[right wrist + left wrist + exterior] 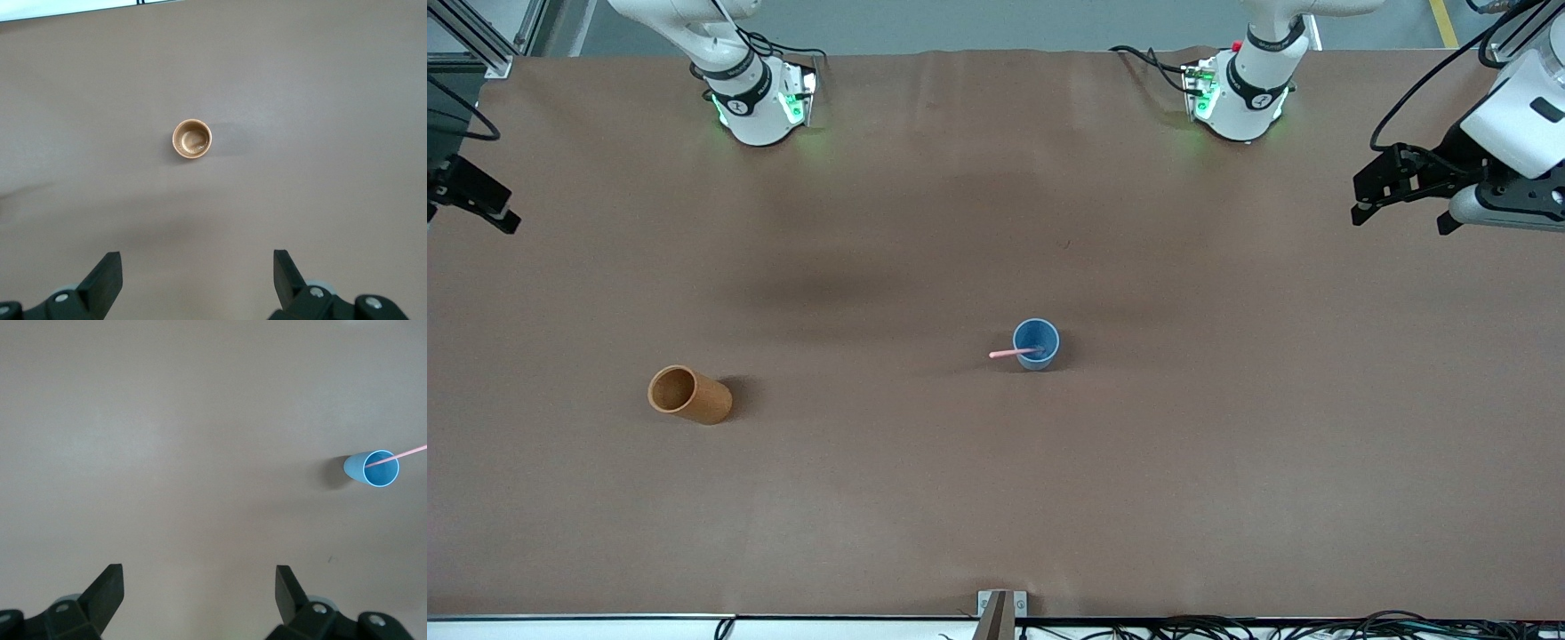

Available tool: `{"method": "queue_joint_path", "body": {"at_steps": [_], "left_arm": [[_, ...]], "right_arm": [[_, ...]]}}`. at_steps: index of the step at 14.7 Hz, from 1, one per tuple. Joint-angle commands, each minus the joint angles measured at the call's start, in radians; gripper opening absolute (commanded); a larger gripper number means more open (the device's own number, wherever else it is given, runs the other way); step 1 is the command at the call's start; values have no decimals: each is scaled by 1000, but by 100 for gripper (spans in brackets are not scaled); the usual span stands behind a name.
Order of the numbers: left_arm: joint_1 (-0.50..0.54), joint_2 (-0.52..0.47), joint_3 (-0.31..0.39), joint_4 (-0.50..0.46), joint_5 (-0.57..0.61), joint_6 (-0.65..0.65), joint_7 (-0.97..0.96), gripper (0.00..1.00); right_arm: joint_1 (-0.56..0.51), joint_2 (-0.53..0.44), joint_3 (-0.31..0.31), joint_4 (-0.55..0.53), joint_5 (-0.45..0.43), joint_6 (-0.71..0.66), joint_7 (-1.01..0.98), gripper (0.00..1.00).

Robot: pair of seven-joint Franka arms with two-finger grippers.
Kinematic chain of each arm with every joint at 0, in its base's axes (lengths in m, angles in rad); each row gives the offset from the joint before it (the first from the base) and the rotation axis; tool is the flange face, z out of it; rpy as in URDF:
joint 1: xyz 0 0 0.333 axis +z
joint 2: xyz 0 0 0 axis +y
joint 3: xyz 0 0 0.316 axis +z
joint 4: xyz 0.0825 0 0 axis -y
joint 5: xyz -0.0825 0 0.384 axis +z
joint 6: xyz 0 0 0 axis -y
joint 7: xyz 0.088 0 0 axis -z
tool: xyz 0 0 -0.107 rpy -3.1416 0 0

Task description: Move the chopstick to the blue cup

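Observation:
The blue cup (pixel 1036 343) stands upright near the middle of the table. The light-pink chopstick (pixel 1009 354) has one end inside it and leans over the rim toward the right arm's end. In the left wrist view the blue cup (pixel 380 469) and the chopstick (pixel 403 455) show far from my left gripper (pixel 199 587), which is open and empty. My left gripper (pixel 1400 220) hangs over the left arm's end of the table. My right gripper (pixel 480 200) hangs over the right arm's end, partly cut off by the picture's edge. That right gripper (pixel 198 270) is open and empty.
An orange-brown cup (pixel 689 395) stands toward the right arm's end, a little nearer to the front camera than the blue cup. The right wrist view looks down into that orange-brown cup (pixel 192 139). A small bracket (pixel 1001 604) sits at the table's front edge.

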Motion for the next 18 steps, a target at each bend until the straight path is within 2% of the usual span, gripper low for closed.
{"method": "queue_joint_path", "body": {"at_steps": [1,6,9,18], "left_arm": [[6,12,4,33,-8,-20,-5,100],[6,13,4,33,6,-20,-2,100],[6,12,2,33,7,-19,-1,100],[6,12,1,33,10,-19,-2,100]], "right_arm": [[-23,19,18,34,14,-53,-24,100],[-14,17,25,22,17,-54,-28,100],[-15,17,24,22,54,-56,-33,100],[-18,19,22,16,53,-53,-100,100]]}}
